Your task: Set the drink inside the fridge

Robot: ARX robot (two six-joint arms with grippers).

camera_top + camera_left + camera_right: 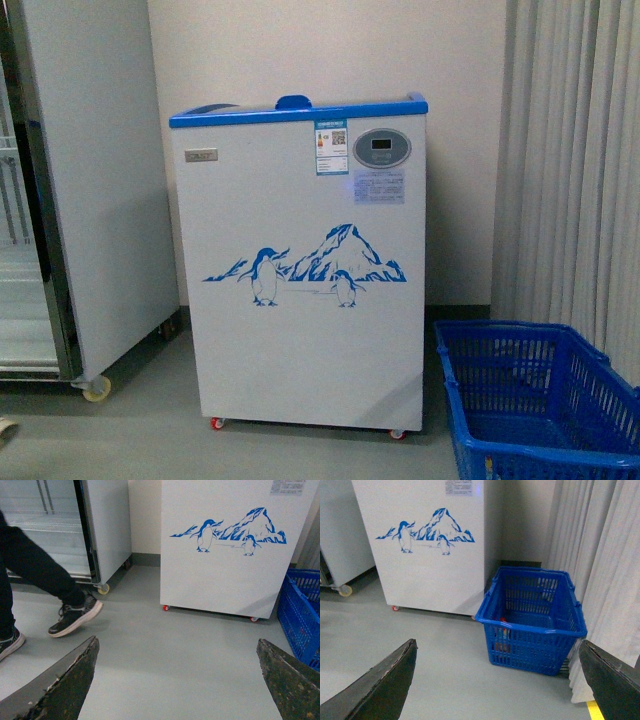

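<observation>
The fridge [300,260] is a white chest cooler with a blue top rim, a penguin decal and an oval grey display, standing straight ahead on small casters. It also shows in the left wrist view [230,555] and the right wrist view [425,545]. The drink [503,636] shows only as red and orange patches through the mesh of a blue basket [532,620] on the floor right of the fridge. My left gripper [177,680] is open and empty above bare floor. My right gripper [497,680] is open and empty, short of the basket. Neither arm shows in the front view.
A tall grey-white upright cabinet [90,180] on casters stands left of the fridge. A person's legs and dark shoes [75,617] are on the floor at the left. Pale curtains [570,160] hang at the right, behind the basket [535,400].
</observation>
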